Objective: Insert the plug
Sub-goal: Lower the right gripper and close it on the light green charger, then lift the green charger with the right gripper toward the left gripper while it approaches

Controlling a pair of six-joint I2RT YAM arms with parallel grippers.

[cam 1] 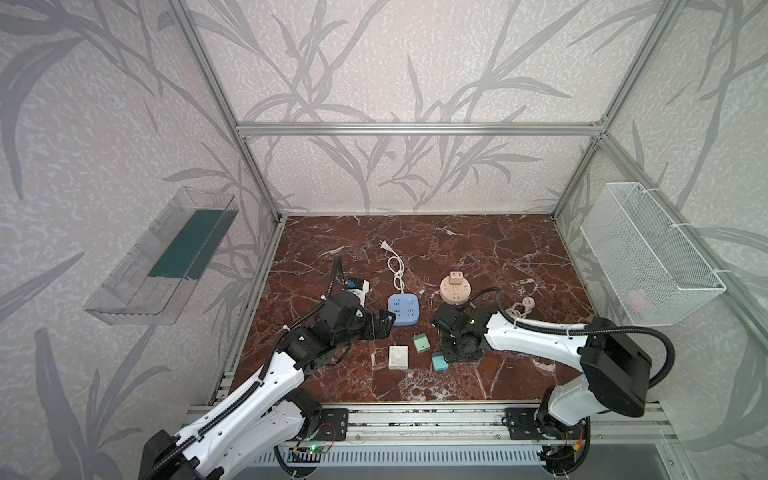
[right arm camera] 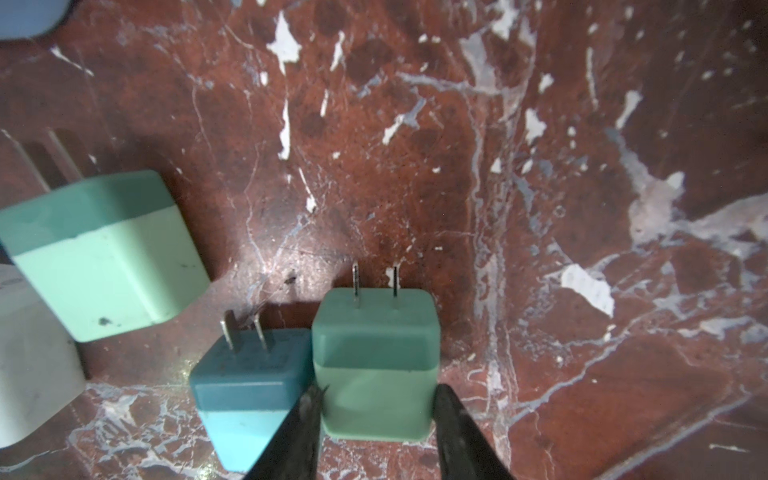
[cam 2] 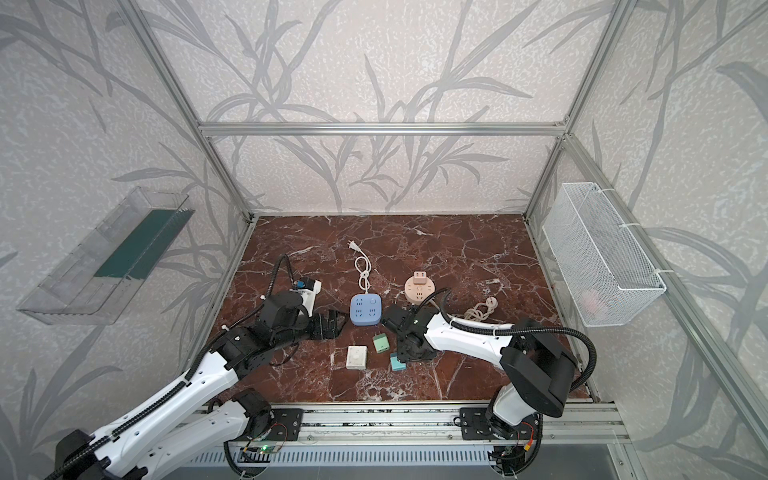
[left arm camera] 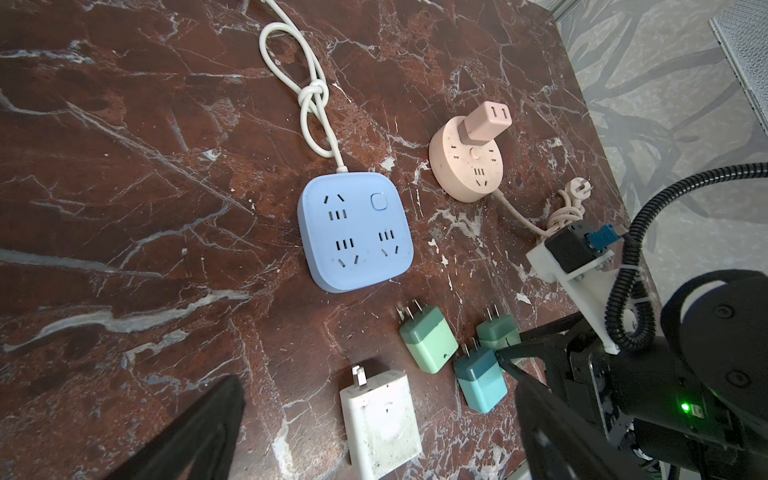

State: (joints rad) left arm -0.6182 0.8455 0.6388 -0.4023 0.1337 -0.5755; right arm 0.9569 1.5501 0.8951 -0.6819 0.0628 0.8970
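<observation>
**Counter** (cam 1: pixel 498 249): a polished slab, veined red-brown and white, is carrying every item. The left arm (cam 1: pixel 266 382) and right arm (cam 1: pixel 540 336), white shells with black joints, are reaching in from the near edge.

**Blue strip** (cam 1: pixel 403 309): a smooth, round-cornered square is lying at centre with its outlets facing up. Its knotted white cord (left arm camera: pixel 313 89) is trailing far.

**Pink socket** (cam 1: pixel 455 286): a speckled disc is sitting to the strip's right and carrying a pink cube adapter (left arm camera: pixel 488 120).

**White adapter** (cam 1: pixel 398 357): flat and scuffed, it is lying on the near side of the strip.

**Plugs**: three matte two-tone cubes are lying near-right of the strip. The pale plug (right arm camera: pixel 104 253) is lying leftmost, then the teal plug (right arm camera: pixel 245 399). Just beside that is the green plug (right arm camera: pixel 374 365), judged the task's thing.

**Right pincer** (right arm camera: pixel 376 395): its fingers (right arm camera: pixel 446 411) are bracketing the green plug's rear, one wedged between it and the teal plug. Whether they are squeezing cannot be told. The plug's long axis is running in line with the fingers. Its two flat prongs (right arm camera: pixel 356 282) are pointing away from the wrist, level with the counter. The strip is lying far-left of the plug, so the coming move is likely calling for a lift and a tip to turn the prongs downward.

**Left pincer** (cam 1: pixel 385 325): it is hanging fully spread just left of the strip, holding nothing. The right arm is the nearer to the plug.
</observation>
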